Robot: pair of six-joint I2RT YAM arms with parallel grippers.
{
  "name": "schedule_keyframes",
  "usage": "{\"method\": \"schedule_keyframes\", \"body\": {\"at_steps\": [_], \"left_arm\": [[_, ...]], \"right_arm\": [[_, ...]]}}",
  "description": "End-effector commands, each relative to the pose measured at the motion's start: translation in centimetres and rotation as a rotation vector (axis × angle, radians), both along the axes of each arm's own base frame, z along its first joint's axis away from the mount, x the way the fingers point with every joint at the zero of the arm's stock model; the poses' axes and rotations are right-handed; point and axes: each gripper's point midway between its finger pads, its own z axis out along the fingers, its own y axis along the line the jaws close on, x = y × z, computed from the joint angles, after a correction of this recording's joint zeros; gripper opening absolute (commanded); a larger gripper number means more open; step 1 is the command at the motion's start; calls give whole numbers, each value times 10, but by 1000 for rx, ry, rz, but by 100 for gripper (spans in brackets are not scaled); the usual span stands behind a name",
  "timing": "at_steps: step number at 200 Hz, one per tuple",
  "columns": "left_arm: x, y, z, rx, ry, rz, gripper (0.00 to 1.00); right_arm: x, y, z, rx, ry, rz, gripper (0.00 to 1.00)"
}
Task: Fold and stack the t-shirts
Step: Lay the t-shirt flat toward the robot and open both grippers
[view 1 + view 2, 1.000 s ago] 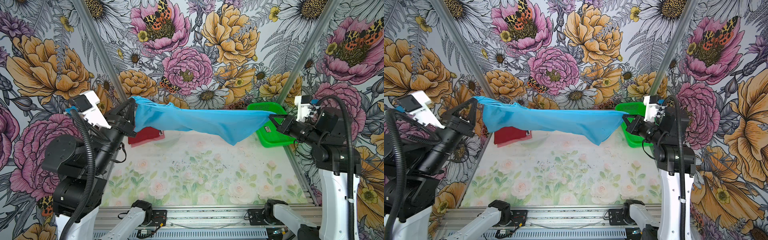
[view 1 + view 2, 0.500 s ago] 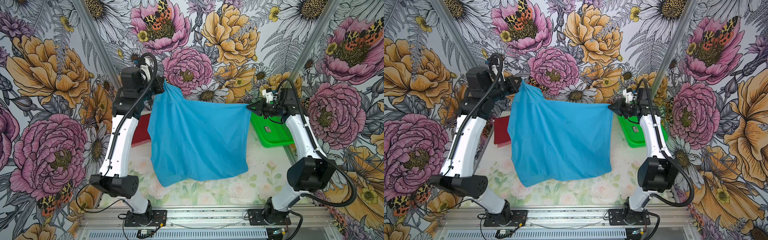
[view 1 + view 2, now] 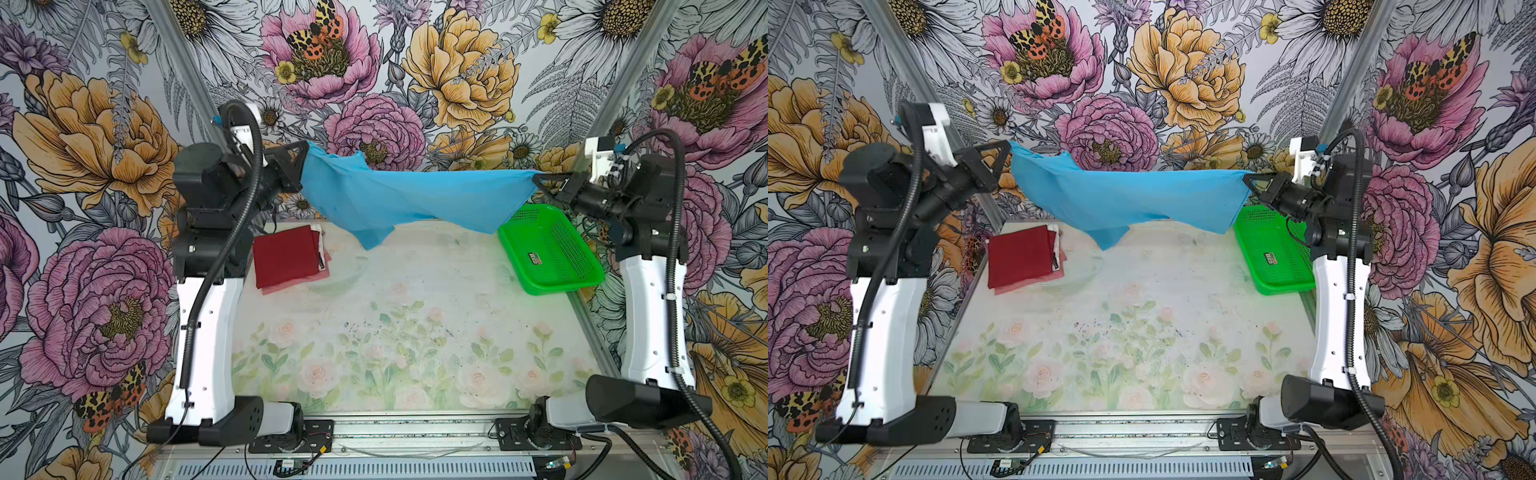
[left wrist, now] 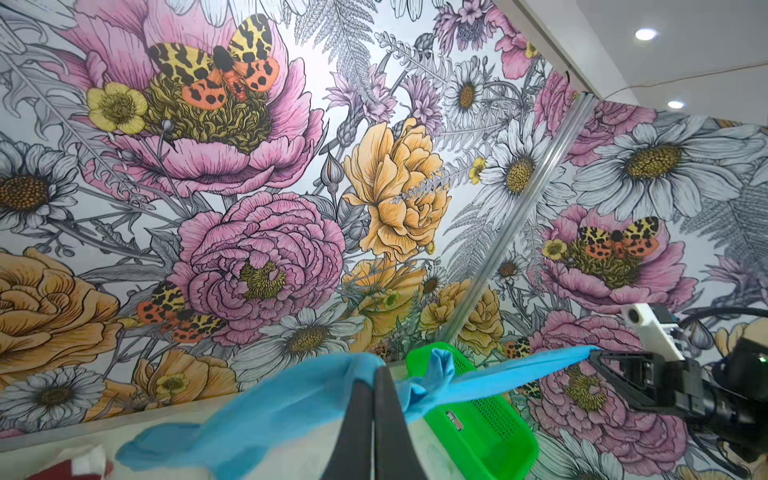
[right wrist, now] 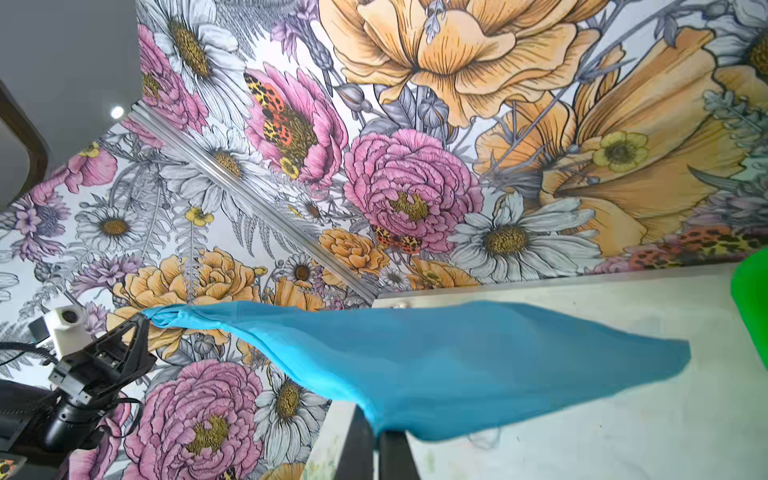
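The left end effector (image 3: pixel 306 148) is clamped tight on one end of the sky-blue t-shirt (image 3: pixel 415 195), and the right end effector (image 3: pixel 535 178) is clamped tight on the opposite end. The shirt hangs stretched in the air between them, above the far part of the counter (image 3: pixel 415 332), with a flap drooping from its middle. A folded maroon t-shirt (image 3: pixel 284 255) lies at the far left of the counter on pinkish cloth (image 3: pixel 291 286). A green basket (image 3: pixel 548 253) sits at the far right.

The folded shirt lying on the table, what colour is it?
The folded shirt is dark maroon red, clearest in a top view.
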Motion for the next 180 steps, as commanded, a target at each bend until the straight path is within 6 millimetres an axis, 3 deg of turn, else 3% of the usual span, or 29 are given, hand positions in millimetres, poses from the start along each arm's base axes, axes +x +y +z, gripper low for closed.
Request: {"method": "schedule_keyframes", "body": {"at_steps": [1,10,32,46,57,76,88,114,150,180], "left_arm": [[-13,-1,-61,-17,79,12,0],[-28,-2,-91,-25,119,26,0],[-55,-6,-188,-28,251,73,0],[-74,-8,-235,-56,316,81,0],[-84,-10,-270,-78,371,86,0],[-97,-10,-324,-81,469,114,0],[-105,-10,-344,-78,510,123,0],[-116,-14,-368,-55,560,114,0],[-121,-14,-387,27,605,144,0],[-113,-12,-394,67,612,181,0]], "right_arm": [[-11,1,-68,4,132,-23,0],[-22,3,-101,15,184,-40,0],[-56,10,-191,64,343,-83,0],[-79,18,-241,81,436,-99,0],[-97,25,-272,88,496,-98,0],[-122,36,-307,119,577,-103,0],[-134,42,-324,132,619,-113,0],[-153,50,-354,87,697,-105,0],[-171,56,-398,-48,863,-76,0],[-172,50,-413,-156,900,-116,0]]}}
